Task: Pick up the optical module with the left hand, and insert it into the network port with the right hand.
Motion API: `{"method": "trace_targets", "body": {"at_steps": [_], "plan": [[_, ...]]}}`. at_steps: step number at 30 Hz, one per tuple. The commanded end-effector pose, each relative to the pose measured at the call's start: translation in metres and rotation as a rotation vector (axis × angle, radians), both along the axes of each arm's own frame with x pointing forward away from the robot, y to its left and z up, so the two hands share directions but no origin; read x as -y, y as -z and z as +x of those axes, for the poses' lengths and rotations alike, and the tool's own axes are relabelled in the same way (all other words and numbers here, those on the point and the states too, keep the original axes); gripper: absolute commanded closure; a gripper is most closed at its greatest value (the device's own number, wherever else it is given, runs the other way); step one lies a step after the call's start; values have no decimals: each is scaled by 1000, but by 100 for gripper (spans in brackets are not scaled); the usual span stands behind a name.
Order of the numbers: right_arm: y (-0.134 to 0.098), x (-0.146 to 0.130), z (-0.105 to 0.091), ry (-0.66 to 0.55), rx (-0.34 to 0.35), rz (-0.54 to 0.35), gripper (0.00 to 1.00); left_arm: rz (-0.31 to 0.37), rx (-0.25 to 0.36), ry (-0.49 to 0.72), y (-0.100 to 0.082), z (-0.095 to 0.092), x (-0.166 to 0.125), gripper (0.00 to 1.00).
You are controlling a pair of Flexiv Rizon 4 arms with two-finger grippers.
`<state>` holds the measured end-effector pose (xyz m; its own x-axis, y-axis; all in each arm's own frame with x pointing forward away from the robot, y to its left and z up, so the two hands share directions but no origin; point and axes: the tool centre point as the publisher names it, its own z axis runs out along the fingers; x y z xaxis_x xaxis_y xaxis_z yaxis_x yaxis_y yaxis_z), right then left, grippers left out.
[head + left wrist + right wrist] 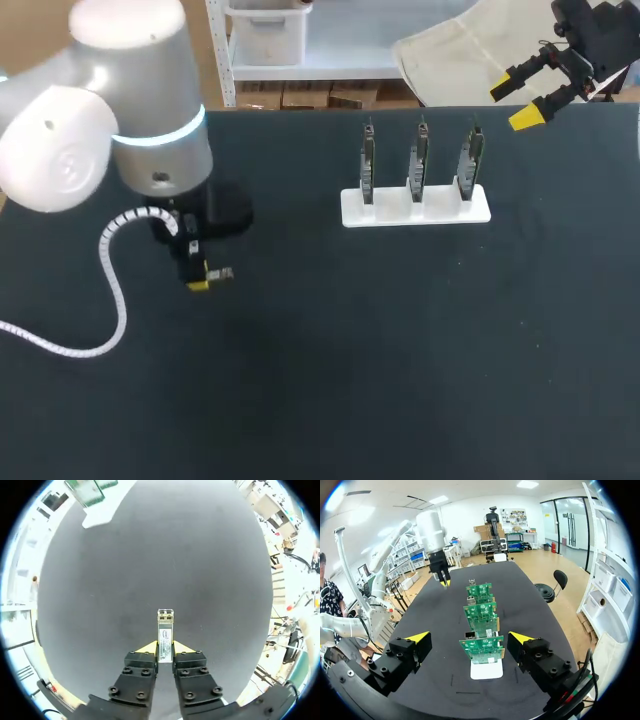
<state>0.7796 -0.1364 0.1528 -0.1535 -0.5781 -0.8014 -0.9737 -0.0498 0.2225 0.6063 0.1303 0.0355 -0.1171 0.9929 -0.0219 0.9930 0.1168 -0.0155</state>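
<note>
Left gripper (pixel 165 649) clamps module (pixel 165 625) at table's (pixel 400 360) 9 o'clock; right gripper (pixel 515 102) hangs open at 1 o'clock, past boards (pixel 418 165).

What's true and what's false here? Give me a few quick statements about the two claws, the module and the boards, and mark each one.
1. The left claw is shut on the small silver metal optical module. True.
2. The right claw grips a circuit board. False: it is open and empty, apart from the boards.
3. Three green circuit boards stand upright in a white rectangular stand. True.
4. The module is plugged into a board. False: the left claw holds it, well away from the boards.
</note>
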Motion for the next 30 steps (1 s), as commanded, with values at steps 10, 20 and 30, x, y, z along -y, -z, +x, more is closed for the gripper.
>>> {"method": "trace_targets", "body": {"at_steps": [10,20,30], "plan": [[0,0,-3,6,6,-1,0,-205,120,29,-64,14,-5,100],[0,0,-3,6,6,-1,0,-205,120,29,-64,14,-5,100],[0,0,-3,6,6,-1,0,-246,151,24,-69,21,5,100]]}}
